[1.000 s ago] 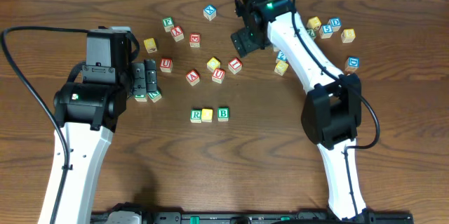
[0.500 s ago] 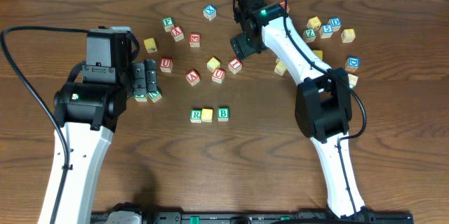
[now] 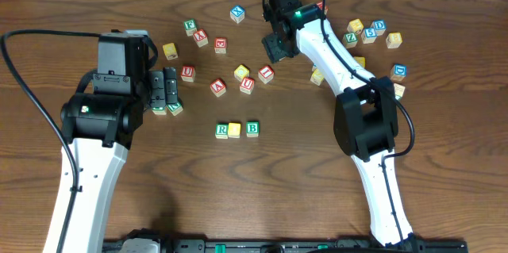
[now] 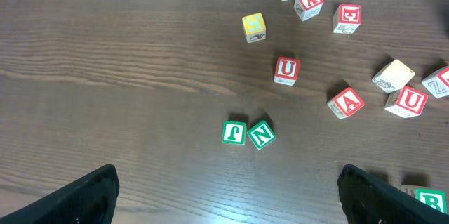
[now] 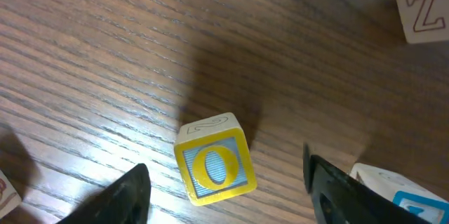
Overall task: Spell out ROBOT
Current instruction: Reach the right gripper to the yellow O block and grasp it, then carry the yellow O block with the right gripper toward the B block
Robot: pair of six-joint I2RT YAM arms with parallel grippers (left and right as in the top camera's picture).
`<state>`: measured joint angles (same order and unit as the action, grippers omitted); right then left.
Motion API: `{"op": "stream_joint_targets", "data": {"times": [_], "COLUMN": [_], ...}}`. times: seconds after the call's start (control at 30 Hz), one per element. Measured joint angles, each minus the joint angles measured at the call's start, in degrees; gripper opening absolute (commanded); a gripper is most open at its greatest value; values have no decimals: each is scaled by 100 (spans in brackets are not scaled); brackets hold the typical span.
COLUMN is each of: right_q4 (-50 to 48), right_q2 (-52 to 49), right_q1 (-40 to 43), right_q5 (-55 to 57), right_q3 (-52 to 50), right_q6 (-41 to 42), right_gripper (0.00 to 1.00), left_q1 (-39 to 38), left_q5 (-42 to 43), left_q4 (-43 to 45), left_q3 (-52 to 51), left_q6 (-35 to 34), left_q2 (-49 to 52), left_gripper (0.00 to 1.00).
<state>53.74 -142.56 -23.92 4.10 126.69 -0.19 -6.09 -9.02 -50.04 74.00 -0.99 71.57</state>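
In the overhead view a green R cube (image 3: 222,130), a yellow cube (image 3: 234,129) and a green B cube (image 3: 252,128) stand in a row at mid-table, with a small gap before the B. The right wrist view shows a yellow-framed O cube (image 5: 214,168) lying on the wood between the fingers of my right gripper (image 5: 228,196). Its jaws stand apart, with a gap on each side of the cube. From overhead my right gripper (image 3: 274,47) hides that cube. My left gripper (image 4: 242,199) is open and empty high over loose cubes, left of the row (image 3: 164,90).
Loose cubes lie across the back: red U (image 4: 286,69), green J (image 4: 235,132) and N (image 4: 261,134), a Z cube (image 5: 424,13). A blue-framed cube (image 5: 400,189) sits just outside my right finger. More blue and yellow cubes cluster at the back right (image 3: 373,31).
My right arm has swung in toward the back centre and its jaws have narrowed around the O cube. The left arm has not moved.
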Motion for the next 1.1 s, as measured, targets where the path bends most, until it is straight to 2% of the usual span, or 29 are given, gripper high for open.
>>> {"op": "stream_joint_targets", "data": {"times": [0.33, 0.43, 0.5, 0.6, 0.67, 0.87, 1.1], "right_q4": [-63, -136, -153, -162, -173, -173, 149], "right_q2": [-210, -210, -210, -210, -210, -210, -181], "right_q1": [0, 0, 0, 0, 0, 0, 0], "right_q5": [-4, -4, -9, -33, -70, -109, -138], "right_q3": [0, 0, 0, 0, 0, 0, 24], "right_q6": [-2, -2, 0, 0, -4, 0, 0], "right_gripper": [63, 54, 43, 17, 12, 4, 5], "left_q1": [0, 0, 0, 0, 0, 0, 0], "left_q5": [0, 0, 0, 0, 0, 0, 0], "left_q4": [0, 0, 0, 0, 0, 0, 0], "left_q3": [0, 0, 0, 0, 0, 0, 0], "left_q6": [0, 0, 0, 0, 0, 0, 0], "left_q2": [0, 0, 0, 0, 0, 0, 0], "left_gripper": [97, 98, 98, 98, 98, 98, 98]}}
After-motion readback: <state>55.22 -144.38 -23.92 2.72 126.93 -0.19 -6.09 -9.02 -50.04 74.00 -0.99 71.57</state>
